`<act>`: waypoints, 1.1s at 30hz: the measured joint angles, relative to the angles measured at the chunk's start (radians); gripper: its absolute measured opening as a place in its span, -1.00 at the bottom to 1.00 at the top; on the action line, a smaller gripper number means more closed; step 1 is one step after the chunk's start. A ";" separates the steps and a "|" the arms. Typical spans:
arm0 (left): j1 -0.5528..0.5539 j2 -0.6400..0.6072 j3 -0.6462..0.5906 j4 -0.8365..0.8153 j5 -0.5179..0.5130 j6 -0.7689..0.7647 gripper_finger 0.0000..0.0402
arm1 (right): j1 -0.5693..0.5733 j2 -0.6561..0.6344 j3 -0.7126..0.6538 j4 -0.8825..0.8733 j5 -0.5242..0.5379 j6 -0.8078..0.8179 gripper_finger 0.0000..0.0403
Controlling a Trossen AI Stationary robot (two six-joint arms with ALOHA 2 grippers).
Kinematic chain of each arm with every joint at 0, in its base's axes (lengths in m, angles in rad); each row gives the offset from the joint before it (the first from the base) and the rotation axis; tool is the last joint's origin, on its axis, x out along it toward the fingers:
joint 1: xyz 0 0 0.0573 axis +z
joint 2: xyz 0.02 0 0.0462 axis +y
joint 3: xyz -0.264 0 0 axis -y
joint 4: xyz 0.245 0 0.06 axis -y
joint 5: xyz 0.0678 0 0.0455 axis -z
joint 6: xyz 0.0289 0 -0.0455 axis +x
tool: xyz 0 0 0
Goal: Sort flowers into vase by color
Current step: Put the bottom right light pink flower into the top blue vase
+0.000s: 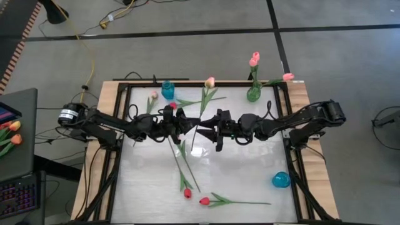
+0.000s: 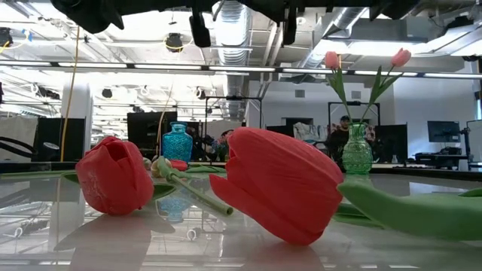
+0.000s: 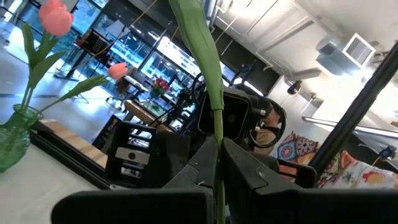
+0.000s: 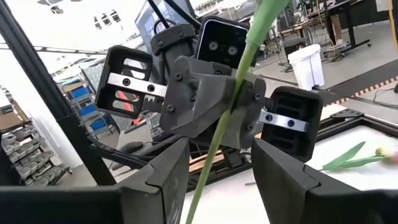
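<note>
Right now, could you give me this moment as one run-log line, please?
left gripper: shut on flower stem | right gripper: open around it | handover mid-table

Both arms (image 1: 119, 128) are matte black with looped black cables; finger mounts (image 4: 134, 84) carry screwed silver plates.

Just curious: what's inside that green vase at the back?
The green vase holds three pink tulips; their stems run down into it. Whether it also holds water cannot be seen.
</note>
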 joint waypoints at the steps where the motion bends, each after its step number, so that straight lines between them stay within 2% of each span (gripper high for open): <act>1: 0.000 0.000 0.000 0.000 -0.006 0.000 -1.00 | -0.003 0.000 0.000 0.001 0.000 0.002 -0.02; 16: 0.000 0.000 0.000 0.000 -0.098 -0.015 -1.00 | -0.009 0.000 0.000 0.007 0.014 0.006 -0.02; 27: -0.003 0.038 0.038 -0.007 -0.098 -0.038 -1.00 | -0.021 0.000 0.000 0.004 0.014 0.007 -0.02; 33: 0.002 0.043 0.075 -0.016 -0.072 0.028 -1.00 | -0.015 0.000 0.000 -0.005 0.013 0.009 -0.02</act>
